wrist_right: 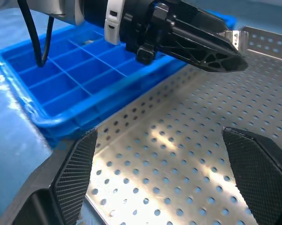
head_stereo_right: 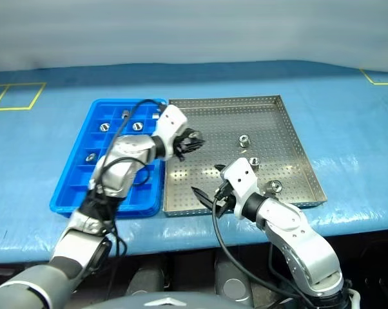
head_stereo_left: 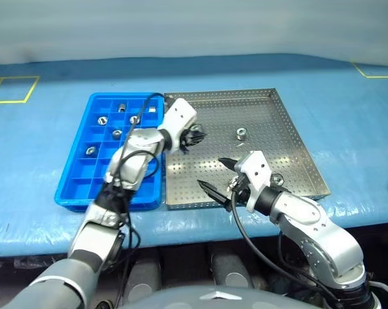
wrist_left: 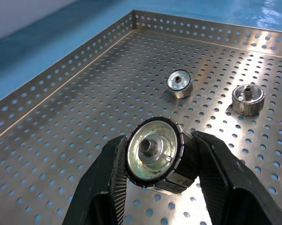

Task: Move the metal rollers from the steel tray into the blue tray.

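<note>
Steel tray [head_stereo_left: 291,138], left gripper [wrist_left: 155,187] clamping roller [wrist_left: 155,152]

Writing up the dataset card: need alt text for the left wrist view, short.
The left gripper is shut on a roller, holding the shiny cylinder end-on between its two black fingers above the steel tray. Two more rollers lie on the tray's perforated floor beyond it, apart from each other, with the tray's raised corner rim behind them.

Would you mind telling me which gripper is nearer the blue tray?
Left. The left gripper, shut on a metal roller, hangs over the steel tray just beside the blue tray; the open right gripper is farther off.
</note>
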